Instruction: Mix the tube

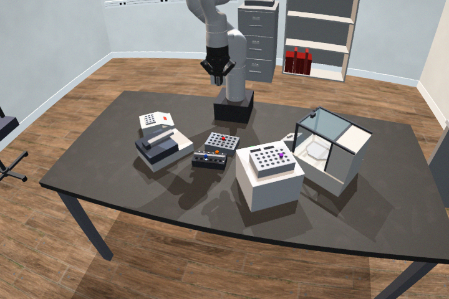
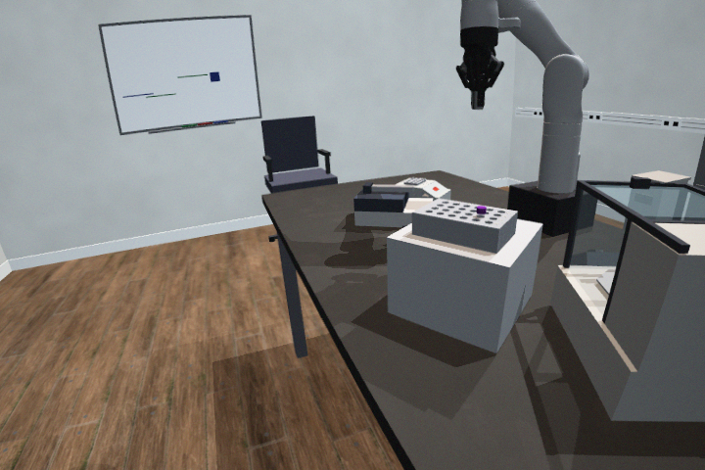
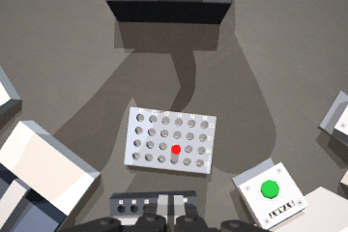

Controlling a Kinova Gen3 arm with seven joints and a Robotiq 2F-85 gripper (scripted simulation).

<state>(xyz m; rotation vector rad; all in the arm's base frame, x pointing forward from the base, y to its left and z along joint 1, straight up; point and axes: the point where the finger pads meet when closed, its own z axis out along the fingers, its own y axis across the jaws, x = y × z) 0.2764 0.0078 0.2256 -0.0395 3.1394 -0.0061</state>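
Top view: end effector [image 1: 217, 81] [image 2: 478, 102] [image 3: 170, 211] tips tog., nothing held; violet cap [image 1: 280, 155] [image 2: 481, 209] in mixer [image 1: 276, 193] [image 2: 447, 294] block.
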